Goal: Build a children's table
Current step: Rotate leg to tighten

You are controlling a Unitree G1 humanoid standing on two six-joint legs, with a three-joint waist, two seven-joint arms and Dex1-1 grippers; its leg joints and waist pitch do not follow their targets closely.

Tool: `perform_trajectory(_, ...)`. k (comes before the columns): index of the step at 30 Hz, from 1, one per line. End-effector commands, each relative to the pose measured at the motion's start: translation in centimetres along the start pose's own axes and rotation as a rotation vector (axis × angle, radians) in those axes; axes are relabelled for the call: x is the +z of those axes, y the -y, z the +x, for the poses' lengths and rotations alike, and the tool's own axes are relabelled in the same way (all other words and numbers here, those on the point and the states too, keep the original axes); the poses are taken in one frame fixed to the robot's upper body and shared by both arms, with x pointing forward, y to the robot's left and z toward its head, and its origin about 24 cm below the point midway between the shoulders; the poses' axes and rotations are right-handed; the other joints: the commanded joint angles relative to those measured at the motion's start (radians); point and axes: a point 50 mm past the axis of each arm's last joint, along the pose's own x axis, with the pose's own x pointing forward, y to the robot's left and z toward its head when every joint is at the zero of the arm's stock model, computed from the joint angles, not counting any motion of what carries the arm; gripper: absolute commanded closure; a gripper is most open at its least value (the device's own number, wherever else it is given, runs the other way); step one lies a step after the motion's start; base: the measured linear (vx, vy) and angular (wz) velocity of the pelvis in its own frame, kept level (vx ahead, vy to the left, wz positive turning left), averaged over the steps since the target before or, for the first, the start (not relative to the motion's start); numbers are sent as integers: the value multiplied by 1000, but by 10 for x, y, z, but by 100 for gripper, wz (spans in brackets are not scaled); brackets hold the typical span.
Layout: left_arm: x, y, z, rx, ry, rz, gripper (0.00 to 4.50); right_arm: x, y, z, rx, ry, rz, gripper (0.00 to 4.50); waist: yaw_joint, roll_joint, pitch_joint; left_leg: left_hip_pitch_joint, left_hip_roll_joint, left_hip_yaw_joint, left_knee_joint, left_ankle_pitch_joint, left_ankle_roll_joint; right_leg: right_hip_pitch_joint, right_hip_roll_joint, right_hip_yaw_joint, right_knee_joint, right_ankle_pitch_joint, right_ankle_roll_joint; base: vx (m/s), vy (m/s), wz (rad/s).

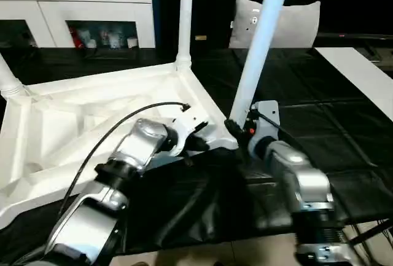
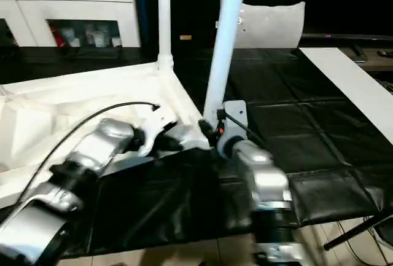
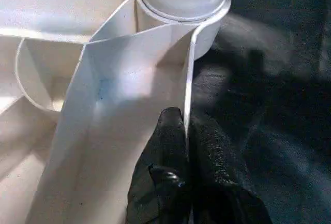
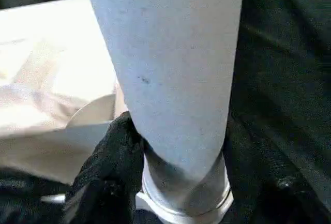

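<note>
- The tabletop point(image 1: 104, 103) lies upside down on the black mat point(image 1: 319, 125), ribbed underside up and its raised rim point(image 3: 189, 94) standing free; every place below is told from it.
- At its far corner a leg point(image 1: 185, 14) stands upright in its socket; at its far-left corner another leg point(image 1: 9, 82) stands in a socket as well.
- At its near-right corner a third leg point(image 1: 258, 51) rises from the round socket point(image 3: 181, 6), leaning a little away from the tabletop, so by my reading it is not yet seated straight.
- The left gripper point(image 3: 186, 146) has its two black fingers pinched shut on the thin rim, just beside that near-right socket, steadying the tabletop.
- The right gripper point(image 1: 236, 128) clasps the base of the leaning leg right at the socket, one black finger point(image 4: 111, 157) pressed to the leg's side; the jaws stand as wide as the leg.
- Handling, as a judgement: thin moulded plastic, light and stiff, smooth enough to slip under hard pads; the rim may flex if squeezed hard, so holding close to a corner is wise. The long leg is best taken low, near the socket, where it levers least.
- Beyond the tabletop's far-right side sit a grey-white pillow point(image 1: 295, 23) and a flat white board point(image 1: 362, 75); a white cabinet point(image 1: 80, 11) stands behind.
</note>
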Motion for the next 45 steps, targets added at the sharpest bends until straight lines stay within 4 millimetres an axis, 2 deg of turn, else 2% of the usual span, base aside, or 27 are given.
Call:
perform_trajectory(1,39,1,2,57,136,98,450,-18,-43,9,165,-80,37,184,-4,4,-61,24,41,-31,-82,-387,-8,25,-69,31,-105,-537,-101,0,0,0)
perform_trajectory(2,38,0,1,57,131,107,450,-17,-41,8,155,-73,22,177,-4,10,-63,22,45,-31,-87,-386,-11,28,-73,33,-100,-490,-114,0,0,0)
perform_trajectory(3,37,0,1,57,129,110,450,-16,-40,8,148,-71,16,144,-4,8,-63,21,46,-30,-88,-382,-11,29,-72,35,-97,-461,-123,0,0,0)
perform_trajectory(5,34,-1,-1,48,115,138,450,-14,-32,5,122,-55,-25,141,-3,11,-62,20,46,-28,-89,-380,-12,28,-72,37,-95,-439,-132,0,0,0)
perform_trajectory(6,33,-2,-1,46,113,143,450,-14,-31,5,117,-53,-31,141,-1,9,-62,22,46,-26,-88,-380,-11,27,-73,40,-94,-429,-139,0,0,0)
perform_trajectory(9,32,-2,-2,32,128,146,450,-14,-23,-2,124,-46,-76,100,4,9,-64,24,47,-21,-87,-357,-5,28,-74,44,-92,-392,-149,0,0,0)
perform_trajectory(17,25,-4,-5,38,154,150,450,-5,0,-25,154,31,-195,44,12,5,-73,5,49,-16,-82,-250,31,44,-75,47,-74,-280,-180,0,0,0)
perform_trajectory(19,25,-2,-7,3,175,118,450,-3,4,-32,170,5,-185,16,16,5,-78,4,48,-12,-77,-184,55,47,-72,47,-67,-194,-201,0,0,0)
perform_trajectory(20,25,-1,-9,-3,186,102,406,-3,4,-35,180,2,-186,9,18,6,-79,4,50,-12,-76,-149,66,49,-71,47,-59,-144,-218,0,0,0)
perform_trajectory(21,26,0,-12,-20,210,72,406,-1,4,-41,204,5,-200,9,19,7,-80,5,52,-12,-76,-133,69,49,-71,48,-54,-117,-230,0,0,0)
perform_trajectory(22,26,1,-14,-27,218,65,395,0,4,-43,215,12,-212,5,23,7,-82,5,56,-11,-73,-95,83,51,-72,48,-45,-50,-250,0,0,0)
perform_trajectory(24,25,1,-18,-28,230,68,390,2,3,-48,243,32,-217,0,24,9,-82,6,55,-9,-71,-72,103,49,-71,47,-42,-8,-274,0,0,0)
perform_trajectory(25,24,1,-22,-23,235,66,378,4,0,-51,265,46,-205,0,25,6,-81,6,55,-8,-71,-77,104,49,-71,47,-42,-14,-277,0,0,0)
perform_trajectory(26,23,1,-25,-20,239,64,366,5,-2,-53,283,58,-196,0,28,9,-74,7,57,-7,-75,-128,98,47,-73,48,-51,-78,-268,0,0,0)
perform_trajectory(29,19,1,-33,-9,236,55,353,9,-7,-55,313,80,-195,0,25,9,-68,11,57,-8,-81,-185,66,43,-71,47,-61,-191,-237,0,0,0)
perform_trajectory(30,16,0,-38,0,231,52,346,11,-9,-56,324,90,-198,0,22,6,-60,9,55,-8,-84,-223,47,39,-68,46,-70,-263,-212,0,0,0)
perform_trajectory(31,12,-1,-49,14,224,35,334,15,-12,-55,330,102,-203,0,21,6,-58,13,57,-12,-88,-259,24,38,-71,47,-70,-322,-192,0,0,0)
perform_trajectory(32,5,-2,-65,34,208,16,322,18,-18,-52,349,113,-210,0,15,13,-56,11,59,-18,-94,-289,4,37,-71,46,-71,-365,-176,0,0,0)
perform_trajectory(34,-5,0,-85,41,172,5,315,20,-23,-47,368,111,-224,0,2,15,-53,14,55,-18,-95,-319,-12,28,-64,47,-74,-383,-166,0,0,0)
perform_trajectory(37,-10,3,-96,41,158,-1,291,21,-27,-44,387,110,-226,0,0,19,-50,24,54,-18,-93,-359,-26,18,-64,50,-81,-426,-155,0,0,0)
perform_trajectory(38,-15,9,-109,31,145,-18,278,22,-32,-38,394,103,-234,0,1,8,-45,25,52,-16,-93,-372,-24,12,-61,48,-88,-449,-143,0,0,0)
perform_trajectory(39,-16,9,-111,29,143,-20,278,22,-33,-37,394,102,-235,0,4,12,-49,27,54,-19,-92,-369,-31,14,-66,50,-77,-440,-148,0,0,0)
perform_trajectory(40,-18,13,-118,20,136,-31,275,22,-35,-32,393,94,-239,0,-3,15,-47,10,53,-23,-101,-349,-33,24,-64,49,-72,-422,-152,0,0,0)
perform_trajectory(41,-20,18,-125,3,126,-36,253,23,-37,-26,388,86,-253,0,-5,17,-50,13,54,-25,-100,-346,-43,21,-63,48,-65,-401,-159,0,0,0)
perform_trajectory(43,-21,21,-129,-9,119,-37,244,23,-38,-21,384,82,-262,0,-9,18,-47,19,50,-18,-97,-355,-45,15,-59,52,-70,-387,-162,0,0,0)
perform_trajectory(44,-23,30,-135,-37,93,-39,240,24,-41,-12,380,68,-288,0,-5,18,-49,23,51,-17,-94,-343,-44,15,-62,54,-68,-368,-166,0,0,0)
perform_trajectory(45,-23,33,-136,-45,86,-37,240,24,-42,-9,377,63,-300,0,-6,17,-49,19,51,-18,-96,-337,-45,17,-62,54,-63,-356,-172,0,0,0)
